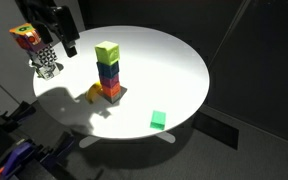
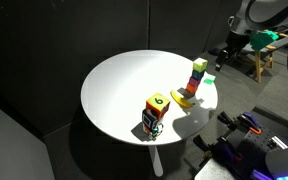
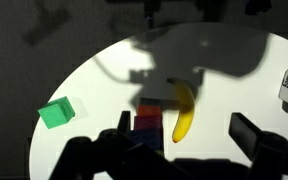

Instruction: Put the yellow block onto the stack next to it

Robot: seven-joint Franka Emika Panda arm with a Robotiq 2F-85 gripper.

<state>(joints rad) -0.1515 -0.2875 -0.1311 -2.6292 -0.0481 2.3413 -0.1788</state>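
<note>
The yellow block (image 1: 107,50) sits on top of the stack (image 1: 109,80), an upright column of coloured cubes on the white round table (image 1: 174,70). Both exterior views show this, with the block (image 2: 200,65) capping the stack (image 2: 198,82). In the wrist view the stack (image 3: 149,120) lies in shadow, seen from above. My gripper (image 3: 184,140) is open and empty, raised above the table and back from the stack. It shows as a dark shape in both exterior views (image 1: 66,40) (image 2: 229,48).
A yellow banana-shaped piece (image 1: 94,95) (image 3: 182,112) lies at the foot of the stack. A bright green cube (image 1: 158,120) (image 3: 56,113) lies apart near the table edge. A patterned multicoloured object with a checkered base (image 1: 34,45) (image 2: 156,112) stands at the rim.
</note>
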